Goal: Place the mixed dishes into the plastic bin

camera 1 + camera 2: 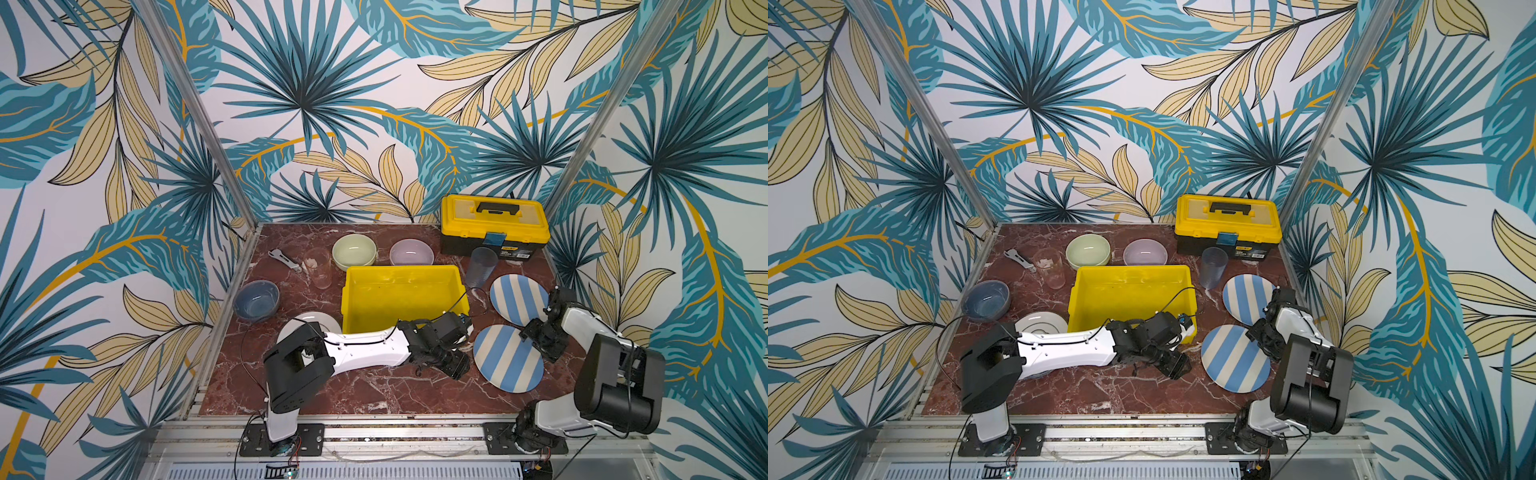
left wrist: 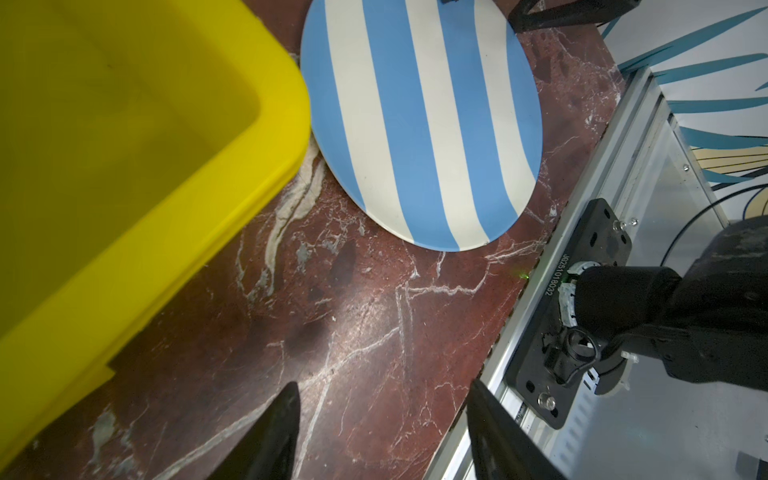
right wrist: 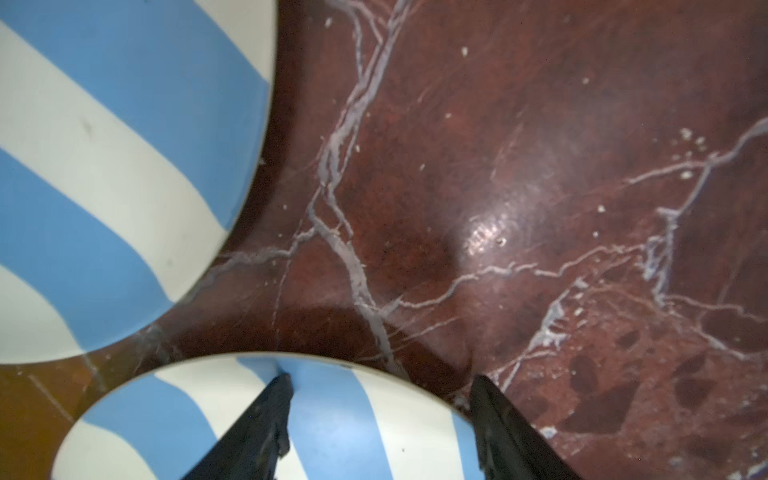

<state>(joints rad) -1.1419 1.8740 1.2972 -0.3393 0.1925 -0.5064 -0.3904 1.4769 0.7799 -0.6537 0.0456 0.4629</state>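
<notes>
The yellow plastic bin [image 1: 401, 273] [image 2: 124, 174] sits mid-table with nothing in it. Two blue-and-cream striped plates lie to its right, one nearer [image 1: 508, 358] [image 3: 345, 432] and one farther [image 1: 518, 299] [image 3: 104, 166]. My right gripper [image 1: 525, 332] [image 3: 380, 382] is open at the nearer plate's far rim, one finger over the plate and one over the marble. My left gripper [image 1: 462, 368] [image 2: 384, 384] is open and holds nothing, low over bare marble between the bin and that plate [image 2: 419, 120]. A white plate [image 1: 316, 321] is partly hidden by my left arm.
Behind the bin stand a pale green bowl [image 1: 354, 249], a lilac bowl [image 1: 411, 252], a clear tumbler [image 1: 319, 268] and a bluish tumbler [image 1: 481, 267]. A blue-grey bowl [image 1: 256, 300] sits at the left. A yellow-and-black toolbox [image 1: 494, 224] and a grey metal tool [image 1: 284, 259] lie at the back.
</notes>
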